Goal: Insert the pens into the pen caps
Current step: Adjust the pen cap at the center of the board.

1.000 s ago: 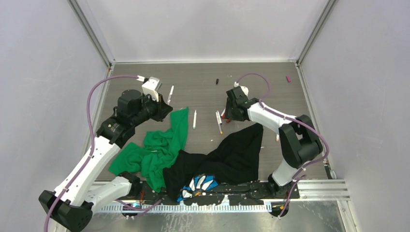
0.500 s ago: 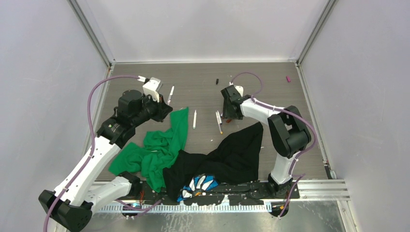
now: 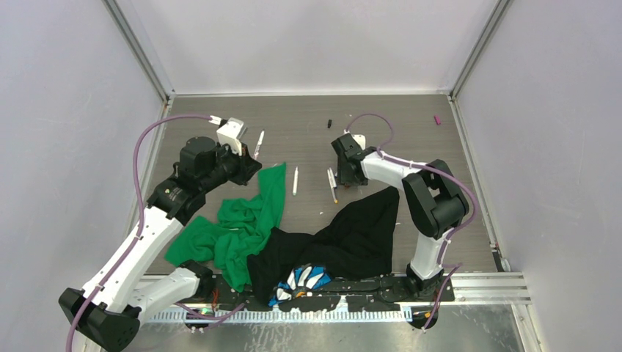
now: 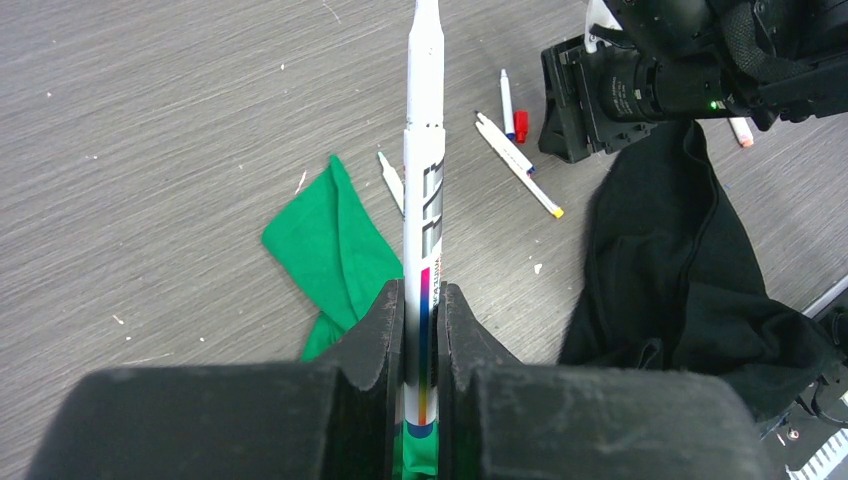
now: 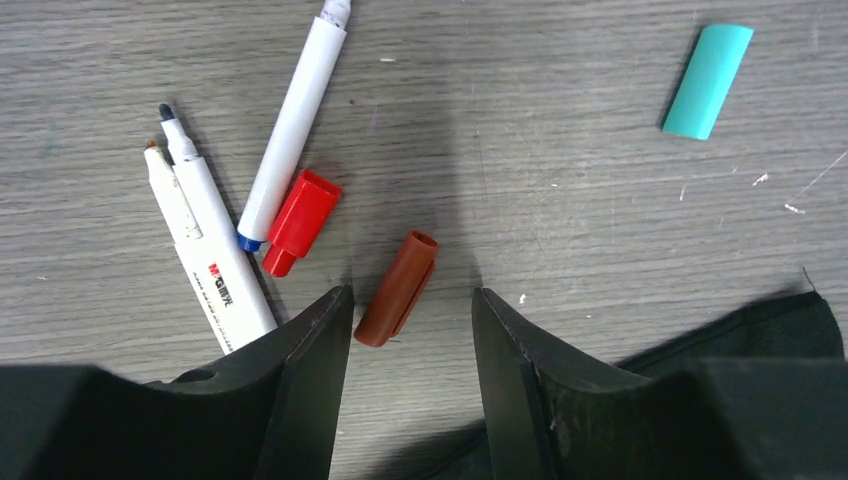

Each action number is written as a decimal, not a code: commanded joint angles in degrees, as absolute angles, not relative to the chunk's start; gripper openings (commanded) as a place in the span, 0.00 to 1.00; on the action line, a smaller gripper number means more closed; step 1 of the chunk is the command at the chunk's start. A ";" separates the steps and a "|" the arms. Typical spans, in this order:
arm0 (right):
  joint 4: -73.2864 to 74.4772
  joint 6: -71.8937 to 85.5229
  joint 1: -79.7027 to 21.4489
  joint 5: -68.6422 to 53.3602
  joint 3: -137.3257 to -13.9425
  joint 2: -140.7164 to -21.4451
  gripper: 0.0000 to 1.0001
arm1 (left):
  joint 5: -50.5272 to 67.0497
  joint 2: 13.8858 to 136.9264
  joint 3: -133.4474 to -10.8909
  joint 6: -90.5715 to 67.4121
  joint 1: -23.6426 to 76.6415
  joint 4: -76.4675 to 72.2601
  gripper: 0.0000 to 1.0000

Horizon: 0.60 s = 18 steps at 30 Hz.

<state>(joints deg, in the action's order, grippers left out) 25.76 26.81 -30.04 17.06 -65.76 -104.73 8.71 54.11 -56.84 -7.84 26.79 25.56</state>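
Right jaws, open, straddle the brown cap (image 5: pixel 397 288), its axis running one-to-seven o'clock, apparently untouched; left jaws clamp a pen (image 4: pixel 423 200).

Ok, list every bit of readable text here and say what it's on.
"M&G", in red, on the black-tipped white pen; the characters after it are too small to read.
On the clamped pen in the left gripper: tiny print beside the colour stripe, too blurred to read.
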 commanded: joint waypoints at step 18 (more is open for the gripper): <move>30.99 23.85 -28.49 25.14 -62.49 -99.49 0.48 | 7.71 52.90 -57.04 -6.59 27.08 23.47 0.00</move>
